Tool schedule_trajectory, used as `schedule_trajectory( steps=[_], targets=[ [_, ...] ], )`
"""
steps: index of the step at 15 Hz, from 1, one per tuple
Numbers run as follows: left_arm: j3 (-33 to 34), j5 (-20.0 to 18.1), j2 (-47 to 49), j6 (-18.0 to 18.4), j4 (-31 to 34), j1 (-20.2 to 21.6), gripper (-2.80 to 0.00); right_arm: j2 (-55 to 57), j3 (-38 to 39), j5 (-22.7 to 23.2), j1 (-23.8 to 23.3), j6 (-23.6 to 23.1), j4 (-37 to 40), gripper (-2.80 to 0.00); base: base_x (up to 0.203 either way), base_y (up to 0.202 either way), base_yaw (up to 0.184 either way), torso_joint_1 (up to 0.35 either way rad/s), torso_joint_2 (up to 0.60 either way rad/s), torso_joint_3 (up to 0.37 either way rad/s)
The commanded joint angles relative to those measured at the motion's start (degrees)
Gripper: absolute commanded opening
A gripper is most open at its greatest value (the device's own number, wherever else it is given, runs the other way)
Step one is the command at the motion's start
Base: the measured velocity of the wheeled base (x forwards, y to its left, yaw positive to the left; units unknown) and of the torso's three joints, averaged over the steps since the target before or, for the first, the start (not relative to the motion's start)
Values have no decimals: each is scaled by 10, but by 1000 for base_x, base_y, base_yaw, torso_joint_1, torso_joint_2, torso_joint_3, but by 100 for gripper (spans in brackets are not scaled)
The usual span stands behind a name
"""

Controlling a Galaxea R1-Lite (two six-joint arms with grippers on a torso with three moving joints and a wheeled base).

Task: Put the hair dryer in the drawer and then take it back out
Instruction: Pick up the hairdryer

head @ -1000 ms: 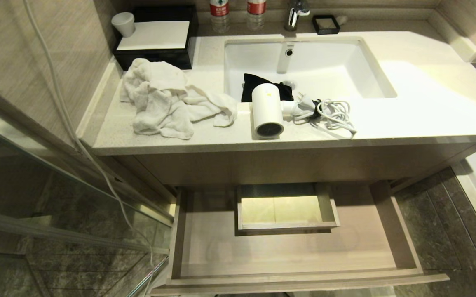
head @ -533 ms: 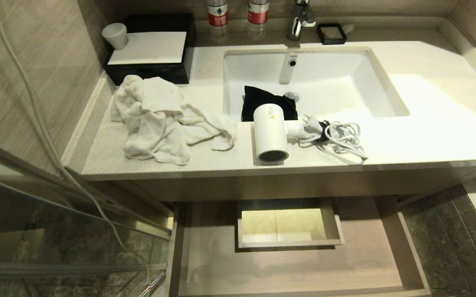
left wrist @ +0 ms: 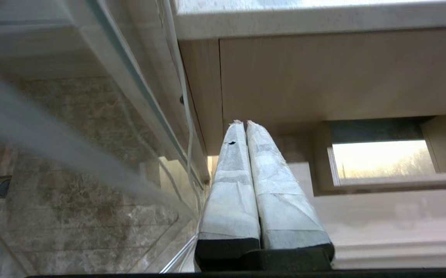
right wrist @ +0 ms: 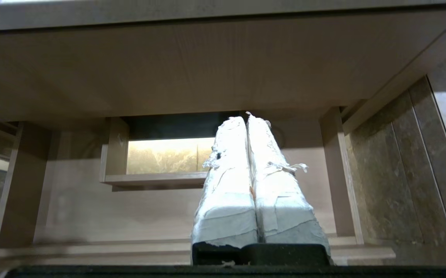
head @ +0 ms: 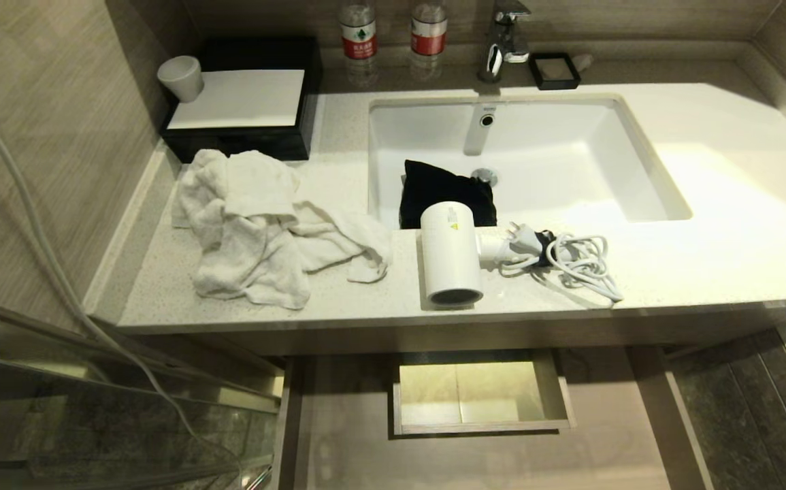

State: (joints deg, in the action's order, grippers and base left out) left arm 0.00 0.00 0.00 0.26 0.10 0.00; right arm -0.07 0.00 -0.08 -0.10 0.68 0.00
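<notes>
Bathroom vanity countertop (head: 706,258) with sink (head: 569,156); drawer (head: 338,435) pulled out below it. White towel (head: 250,231) at left. Hair dryer (head: 448,258) lies at near counter edge, cord (head: 580,262) to its right. Left gripper (left wrist: 245,122) and right gripper (right wrist: 245,117) low before the drawer, both clenched, empty.

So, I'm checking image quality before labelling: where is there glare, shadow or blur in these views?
Head view: glare washes out the pale stone countertop right of the basin; the open wood-grain drawer lies in the counter's shadow. Left wrist view: the glass panel's edge is streaked with blur. Right wrist view: the boxed cut-out glows yellow.
</notes>
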Motion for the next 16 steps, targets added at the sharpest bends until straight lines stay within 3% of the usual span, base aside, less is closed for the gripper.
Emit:
schedule_trajectory(
  steps=[1, 5, 13, 16],
  targets=[
    [0, 0, 0, 0, 0, 0, -280, 1, 1, -2, 0, 2, 0, -280, 0, 0, 0, 313, -163, 144],
    [1, 0, 0, 0, 0, 0, -280, 1, 1, 1, 0, 5, 0, -280, 0, 0, 0, 255, -133, 105],
    [0, 0, 0, 0, 0, 0, -280, 0, -12, 3, 0, 2, 7, -280, 0, 0, 0, 18, -6, 4],
    [0, 0, 0, 0, 0, 0, -280, 41, -179, 12, 0, -2, 59, -280, 0, 0, 0, 0, 0, 0]
  ],
)
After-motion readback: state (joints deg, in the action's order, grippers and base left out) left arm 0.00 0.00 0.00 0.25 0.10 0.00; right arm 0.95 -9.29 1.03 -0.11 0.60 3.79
